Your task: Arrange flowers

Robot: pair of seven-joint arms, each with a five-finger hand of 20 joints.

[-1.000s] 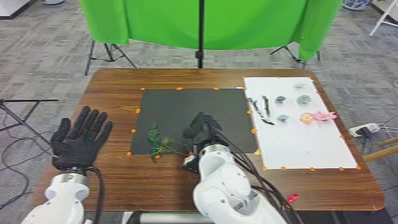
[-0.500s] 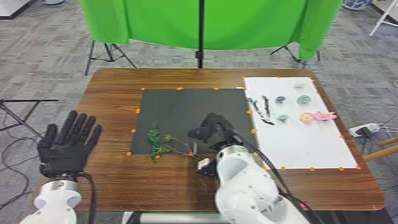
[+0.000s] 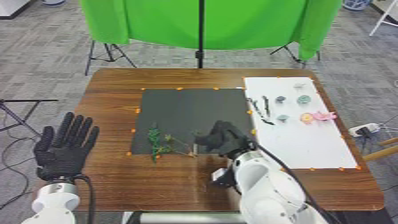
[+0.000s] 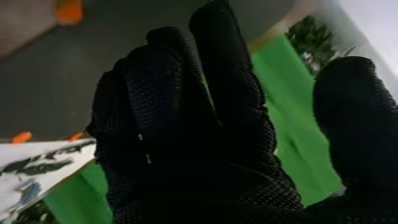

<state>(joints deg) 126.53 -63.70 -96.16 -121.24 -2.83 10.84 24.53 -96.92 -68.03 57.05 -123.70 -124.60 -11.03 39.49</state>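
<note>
A: Where do the flowers lie?

B: A green sprig (image 3: pixel 155 139) and a thin twiggy stem (image 3: pixel 183 146) lie at the near left of the dark mat (image 3: pixel 191 110); dark twigs (image 3: pixel 266 109), a pink flower (image 3: pixel 324 116) and a peach flower (image 3: pixel 307 118) rest on the white sheet (image 3: pixel 298 145), right of the mat, on the wooden desk (image 3: pixel 204 77).

A: And the hands?

B: The robot's right hand (image 3: pixel 226 137) hangs over the mat's near right corner, fingers (image 4: pixel 227 65) extended, thumb apart, nothing in its grasp; the left hand (image 3: pixel 64 150) waits left of the mat, fingers spread.

A: What might spoil the arrangement?

B: A low sweep leftward could drag the twiggy stem into the sprig, undoing both; rightward, the glove could scatter the twigs, which lie close beside the mat; the pink flower sits near the desk's right edge, so a nudge outward could send it to the floor.

A: And the next pick?

B: Probably another piece from the sheet; so slim a twig could slip through the bulky glove, or turn as the fingers close.
</note>
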